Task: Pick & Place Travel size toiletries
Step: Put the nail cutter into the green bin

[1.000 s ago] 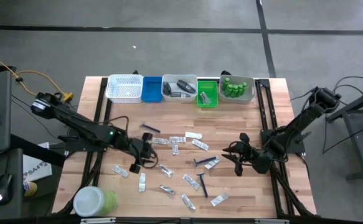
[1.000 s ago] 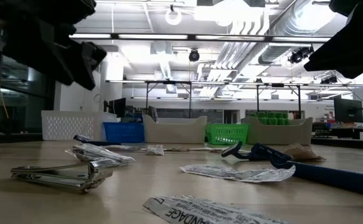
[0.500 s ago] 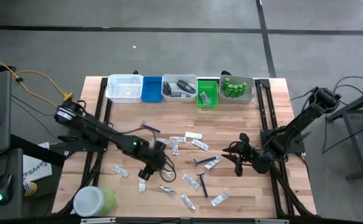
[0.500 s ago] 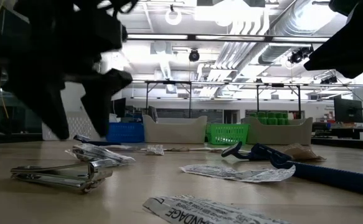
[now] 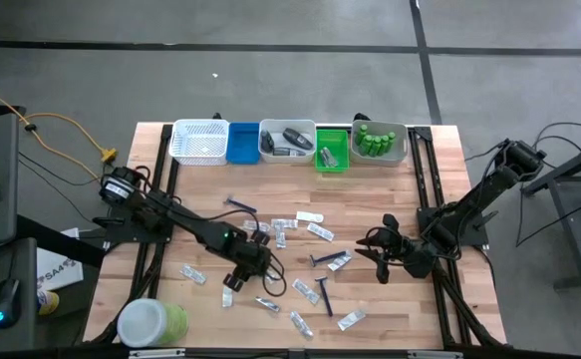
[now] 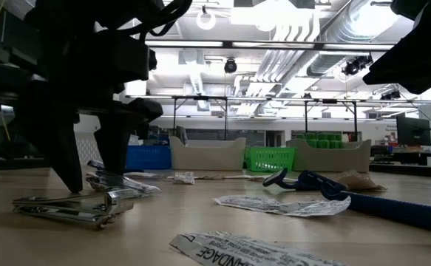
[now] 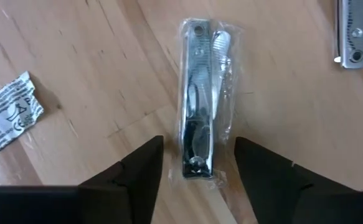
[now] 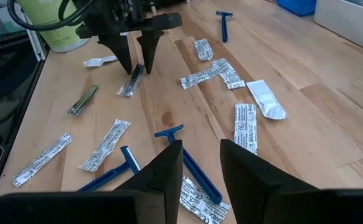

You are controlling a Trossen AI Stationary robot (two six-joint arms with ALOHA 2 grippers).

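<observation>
A silver nail clipper in a clear wrapper (image 7: 200, 106) lies flat on the wooden table. My left gripper (image 7: 198, 142) stands over its one end, pointing steeply down, open, one finger on either side of it; no touch shows. The right wrist view shows this from afar, the left gripper (image 8: 136, 62) astride the clipper (image 8: 131, 82). Blue razors (image 5: 322, 259), flat sachets (image 5: 305, 289) and another clipper (image 6: 71, 208) lie scattered around. My right gripper (image 5: 375, 249) waits open above the table's right part, holding nothing.
Along the far edge stand a white basket (image 5: 200, 142), a blue tray (image 5: 242, 143), a grey bin (image 5: 287, 142), a green tray (image 5: 332, 148) and a bin of green bottles (image 5: 380, 142). A big green jar with a white lid (image 5: 150, 324) stands at the near left corner.
My left gripper has gone toward the table's right and near edges and come down to just above the table top, tipping more steeply downward, so that its fingers now stand astride the wrapped clipper. The things on the table have kept their places.
</observation>
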